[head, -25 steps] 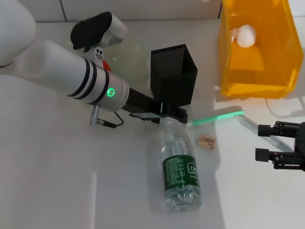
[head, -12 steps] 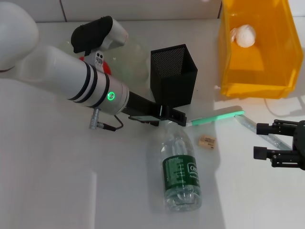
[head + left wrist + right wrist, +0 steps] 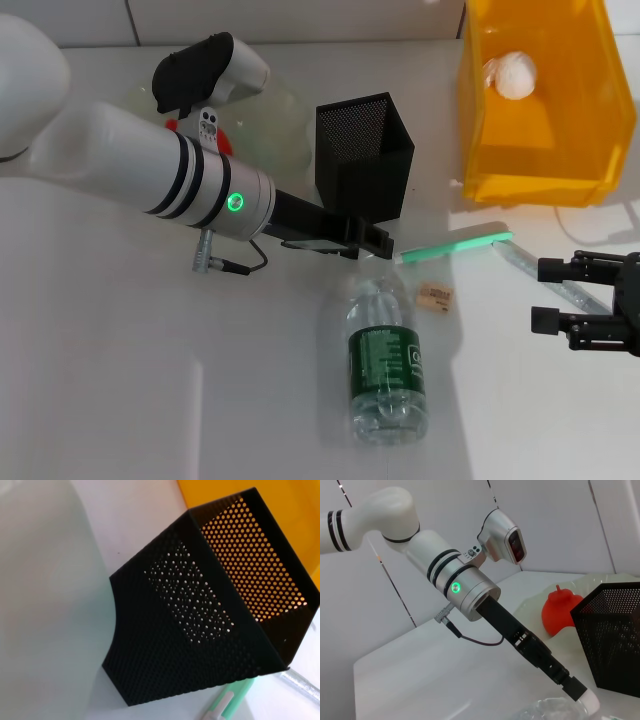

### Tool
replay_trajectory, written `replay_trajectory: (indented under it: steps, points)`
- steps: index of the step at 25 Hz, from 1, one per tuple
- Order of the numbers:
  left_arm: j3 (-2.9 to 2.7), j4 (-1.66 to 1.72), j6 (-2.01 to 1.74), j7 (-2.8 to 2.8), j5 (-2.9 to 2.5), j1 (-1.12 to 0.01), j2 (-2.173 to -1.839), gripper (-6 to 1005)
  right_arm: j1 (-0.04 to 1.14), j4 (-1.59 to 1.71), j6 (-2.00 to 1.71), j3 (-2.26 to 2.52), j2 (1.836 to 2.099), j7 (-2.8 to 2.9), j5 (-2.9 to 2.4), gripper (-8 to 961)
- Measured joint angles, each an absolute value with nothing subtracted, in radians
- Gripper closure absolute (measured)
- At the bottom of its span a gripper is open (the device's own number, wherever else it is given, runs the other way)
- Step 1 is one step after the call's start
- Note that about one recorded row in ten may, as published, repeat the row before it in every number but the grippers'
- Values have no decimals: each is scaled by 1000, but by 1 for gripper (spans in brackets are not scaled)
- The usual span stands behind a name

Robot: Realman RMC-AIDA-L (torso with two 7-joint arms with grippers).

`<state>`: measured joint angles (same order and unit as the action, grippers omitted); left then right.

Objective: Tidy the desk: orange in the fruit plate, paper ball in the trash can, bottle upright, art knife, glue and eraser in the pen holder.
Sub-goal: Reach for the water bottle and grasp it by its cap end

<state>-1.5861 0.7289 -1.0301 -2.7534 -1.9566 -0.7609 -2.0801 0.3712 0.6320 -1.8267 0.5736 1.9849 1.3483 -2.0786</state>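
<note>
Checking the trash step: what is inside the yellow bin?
A white paper ball lies inside the trash can, near its far left corner. The front wall hides part of the floor.

Overhead head view (left wrist near pen holder (image 3: 363, 152))

Black mesh pen holder (image 3: 362, 152), yellow-orange trash can (image 3: 540, 160), green-labelled bottle (image 3: 386, 365)

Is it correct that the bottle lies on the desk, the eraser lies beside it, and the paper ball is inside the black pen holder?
Not quite. The paper ball is inside the trash can, not the pen holder; the head view shows it. The bottle does lie on its side, with the eraser beside it.
</note>
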Motion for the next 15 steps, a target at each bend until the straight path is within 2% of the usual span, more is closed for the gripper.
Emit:
replay_trajectory:
  steps: [3,15]
  points:
    - [-1586,729,-1029,-2753,-1959,-761,-2080,540,372,632,-1827,574,1985,1348,-2079,209]
    - [-1579,727,-1036,-2744,-1956,-755,-2078,735,380,630,-1827,574,1985,1348,-2079,210]
